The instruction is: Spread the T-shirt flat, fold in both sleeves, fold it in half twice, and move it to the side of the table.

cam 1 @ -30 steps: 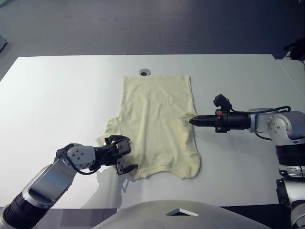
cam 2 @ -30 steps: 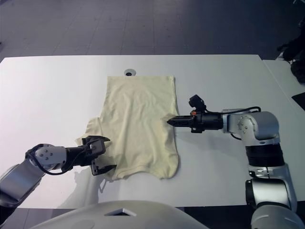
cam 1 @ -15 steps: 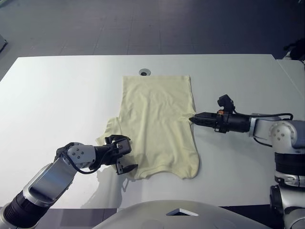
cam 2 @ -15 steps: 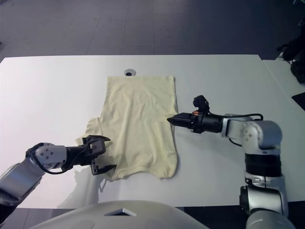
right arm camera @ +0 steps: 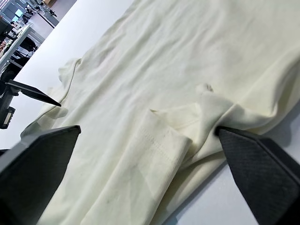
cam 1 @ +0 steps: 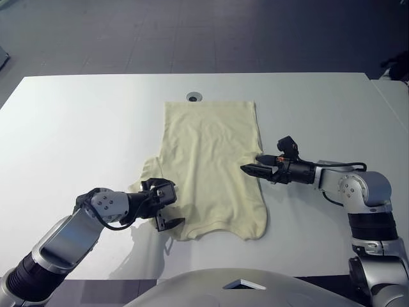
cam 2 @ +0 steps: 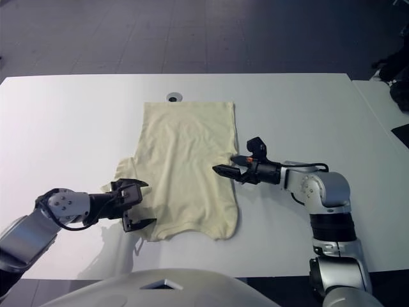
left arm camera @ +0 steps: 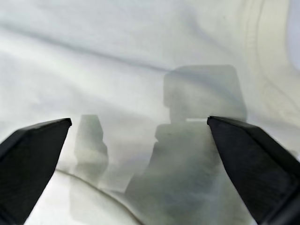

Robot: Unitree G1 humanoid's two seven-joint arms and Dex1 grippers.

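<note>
Pale yellow cloth, the T-shirt (cam 1: 211,166) is lying spread on the white table (cam 1: 77,121), stretching between the two pairs of jaws; the left gripper (cam 1: 167,204) is hanging with its jaws gaping wide, gripping nothing, the shirt's near corner just beneath them; the right gripper (cam 1: 250,169) is standing well open too, empty, the folded-in sleeve (right arm camera: 180,124) lying between its fingers; the other sleeve (cam 1: 148,173) is sticking out just beyond the left jaws.

Near corner of T-shirt (cam 1: 211,160) partly under left hand (cam 1: 174,204); its outline beyond both wrist views.
</note>
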